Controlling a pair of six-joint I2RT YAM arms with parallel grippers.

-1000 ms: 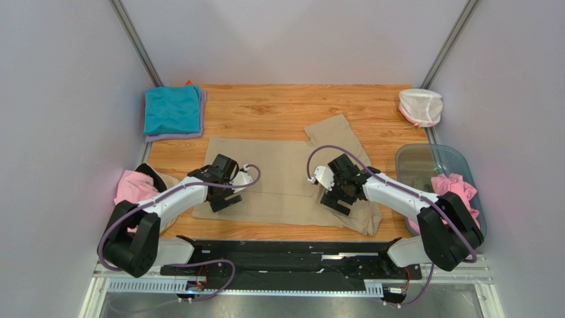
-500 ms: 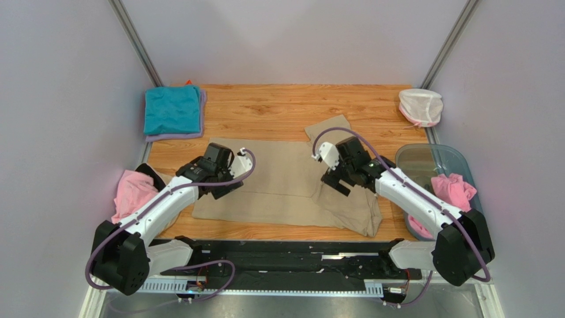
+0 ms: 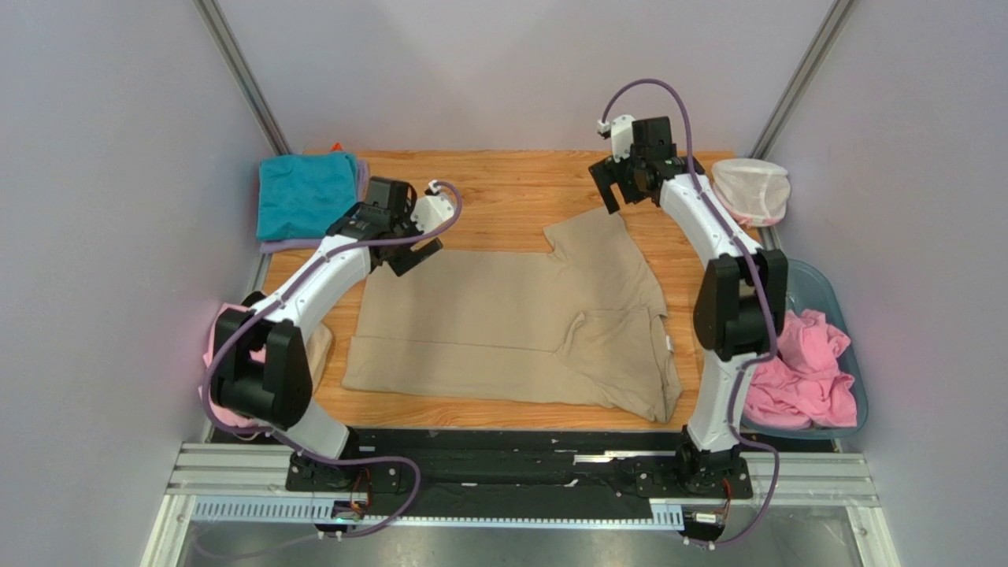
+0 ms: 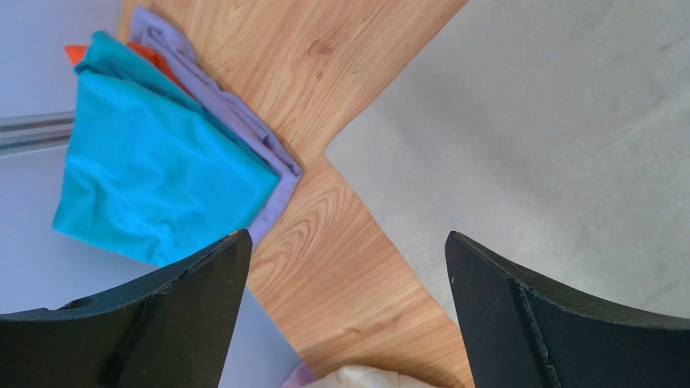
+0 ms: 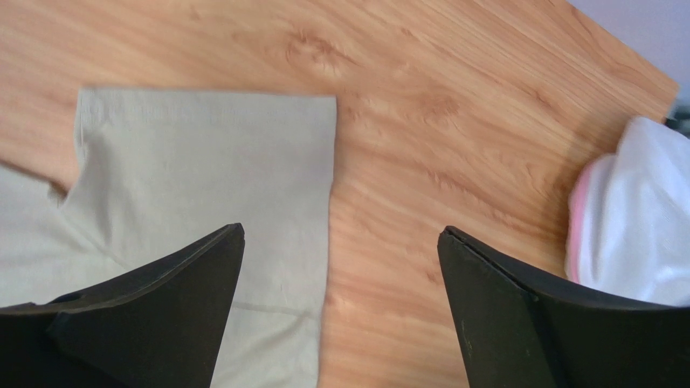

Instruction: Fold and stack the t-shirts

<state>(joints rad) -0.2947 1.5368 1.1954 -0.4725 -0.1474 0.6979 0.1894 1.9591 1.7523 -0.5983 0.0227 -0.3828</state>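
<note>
Shows tan t-shirt (image 3: 521, 325) spread flat on table (image 3: 497, 189), R side partly folded in. Shows L gripper (image 4: 340, 250) & R gripper (image 5: 340, 233) over its far edge, jaws released, nothing held. Shows teal t-shirt (image 3: 305, 195) atop lilac t-shirt (image 3: 310, 245), far-left corner.

L gripper (image 3: 417, 248) jaws wide apart, extended twd 11 o'clock; R gripper (image 3: 620, 195) wide too, at 1 o'clock.

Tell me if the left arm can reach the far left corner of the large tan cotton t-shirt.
Likely yes: its open tool hovers close to that corner of the tan t-shirt, nothing in between.
</note>
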